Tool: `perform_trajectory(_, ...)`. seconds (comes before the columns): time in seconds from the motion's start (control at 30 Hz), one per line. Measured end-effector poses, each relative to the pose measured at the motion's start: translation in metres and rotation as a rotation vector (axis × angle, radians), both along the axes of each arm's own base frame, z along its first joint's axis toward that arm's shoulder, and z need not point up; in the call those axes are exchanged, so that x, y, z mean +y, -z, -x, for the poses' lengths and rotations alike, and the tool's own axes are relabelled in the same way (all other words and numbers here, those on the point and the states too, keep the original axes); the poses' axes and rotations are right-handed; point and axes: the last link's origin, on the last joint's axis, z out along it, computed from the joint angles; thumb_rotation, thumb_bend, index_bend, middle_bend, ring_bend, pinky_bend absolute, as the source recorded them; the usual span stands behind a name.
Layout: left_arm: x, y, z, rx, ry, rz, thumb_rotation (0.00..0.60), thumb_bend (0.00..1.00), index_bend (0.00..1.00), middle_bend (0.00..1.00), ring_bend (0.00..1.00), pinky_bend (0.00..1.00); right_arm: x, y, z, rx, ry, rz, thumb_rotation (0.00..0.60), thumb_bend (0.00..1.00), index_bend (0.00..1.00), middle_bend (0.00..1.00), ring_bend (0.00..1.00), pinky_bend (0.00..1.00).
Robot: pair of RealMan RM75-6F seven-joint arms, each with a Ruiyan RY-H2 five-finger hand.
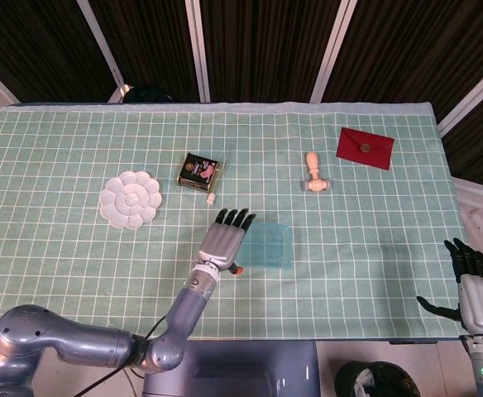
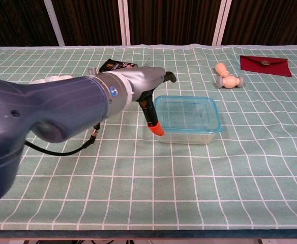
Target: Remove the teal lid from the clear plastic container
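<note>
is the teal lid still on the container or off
On. The teal lid sits flat across the top of the clear container; the left robot hand is beside it.

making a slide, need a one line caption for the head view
Left hand reaches the lidded container; right hand waits at the table's edge.

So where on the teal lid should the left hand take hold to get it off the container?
Best guess: the lid's left rim, approached from the left, where the left hand already hovers. The lid lies flat and low on the clear container, so only its raised edge offers purchase; fingers could hook under that lip and peel upward. The right hand is far off at the table's edge.
</note>
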Motion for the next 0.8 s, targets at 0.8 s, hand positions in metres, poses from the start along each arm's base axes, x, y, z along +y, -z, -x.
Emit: perform_trajectory(0.8, 0.017, 0.051, -0.036, -0.023, -0.003, 0.024, 0.6, 0.15, 0.26, 0.27, 0.31, 0.41, 0.0, 0.001, 0.0, -0.013, 0.017, -0.019, 0.6, 0.21, 0.0, 0.0, 0.0, 0.0)
